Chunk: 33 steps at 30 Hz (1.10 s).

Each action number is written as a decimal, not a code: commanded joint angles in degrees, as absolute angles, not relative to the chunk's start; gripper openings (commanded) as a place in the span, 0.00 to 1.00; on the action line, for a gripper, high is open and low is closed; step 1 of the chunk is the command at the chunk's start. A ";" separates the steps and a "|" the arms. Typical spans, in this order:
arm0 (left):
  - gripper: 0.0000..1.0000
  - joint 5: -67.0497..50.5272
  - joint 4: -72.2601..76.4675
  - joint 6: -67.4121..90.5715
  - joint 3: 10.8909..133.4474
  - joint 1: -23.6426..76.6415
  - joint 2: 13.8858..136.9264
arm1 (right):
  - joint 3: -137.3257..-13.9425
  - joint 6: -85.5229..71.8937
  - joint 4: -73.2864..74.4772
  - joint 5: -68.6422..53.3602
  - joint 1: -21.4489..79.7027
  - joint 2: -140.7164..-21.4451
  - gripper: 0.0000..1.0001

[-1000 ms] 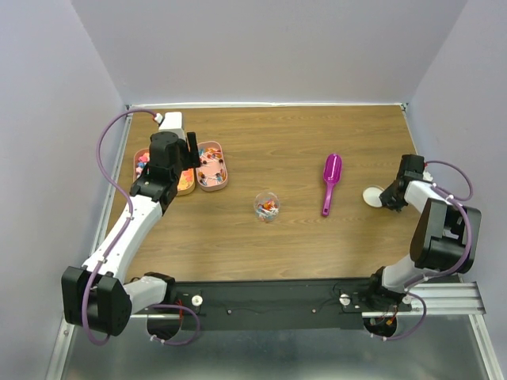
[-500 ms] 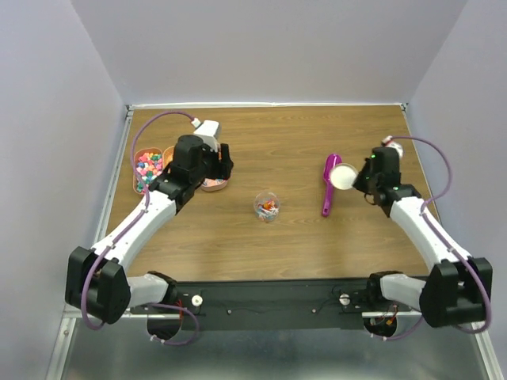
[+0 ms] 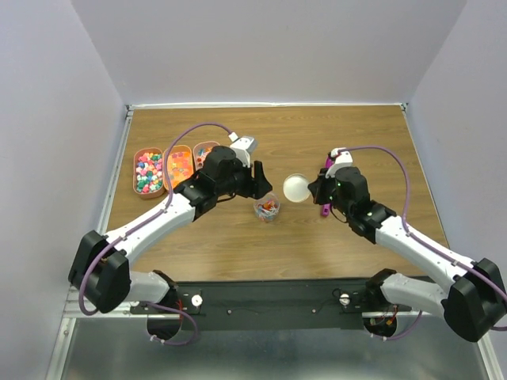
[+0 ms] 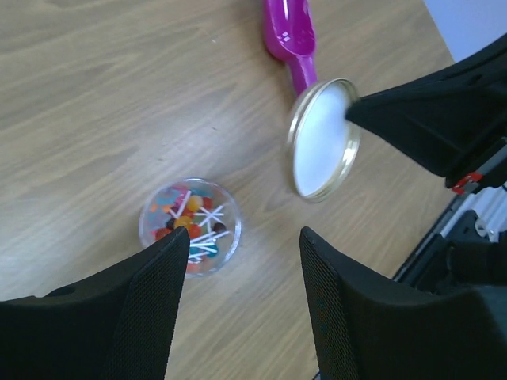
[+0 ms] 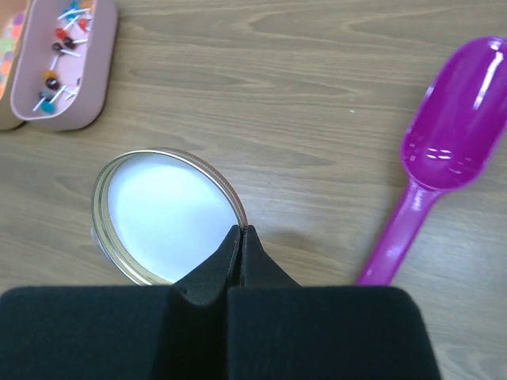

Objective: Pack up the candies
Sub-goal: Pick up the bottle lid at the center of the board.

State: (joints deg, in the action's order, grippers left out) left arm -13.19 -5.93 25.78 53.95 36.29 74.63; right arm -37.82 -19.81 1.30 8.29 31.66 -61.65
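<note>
A small clear jar (image 3: 267, 207) holding candies (image 4: 187, 224) stands mid-table. My left gripper (image 3: 258, 187) is open and empty, just behind and left of the jar; in the left wrist view its gripper (image 4: 244, 239) has the jar by its left finger (image 4: 150, 309). My right gripper (image 3: 311, 190) is shut on the rim of a round gold-edged lid (image 3: 295, 188) with a white inside, held above the table right of the jar. In the right wrist view the gripper (image 5: 240, 232) pinches the lid (image 5: 162, 214) at its edge. More candies (image 3: 148, 169) fill the trays.
Peach trays (image 3: 134, 169) sit at the back left, one partly hidden by my left arm; two trays show in the right wrist view. The magenta scoop (image 5: 451, 150) lies behind my right gripper, and in the left wrist view (image 4: 287, 36).
My left gripper swung right from over the trays to beside the jar. My right gripper carried the lid from the right edge leftward to near the jar.
</note>
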 commanded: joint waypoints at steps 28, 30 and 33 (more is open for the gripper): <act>0.44 -24.52 -0.88 26.90 56.51 39.46 80.25 | -28.30 -18.10 -21.79 -6.06 35.25 -59.59 0.01; 0.43 -25.13 -0.88 26.81 56.16 39.46 80.07 | -28.21 -18.19 -21.88 -6.15 35.24 -59.85 0.01; 0.42 -25.84 -0.97 26.63 55.55 39.38 79.19 | -28.04 -18.19 -22.15 -6.15 35.24 -60.12 0.02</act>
State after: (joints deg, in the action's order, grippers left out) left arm -22.76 -2.17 27.46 56.36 39.13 81.10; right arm -29.06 -18.35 -19.88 -5.19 34.83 -60.10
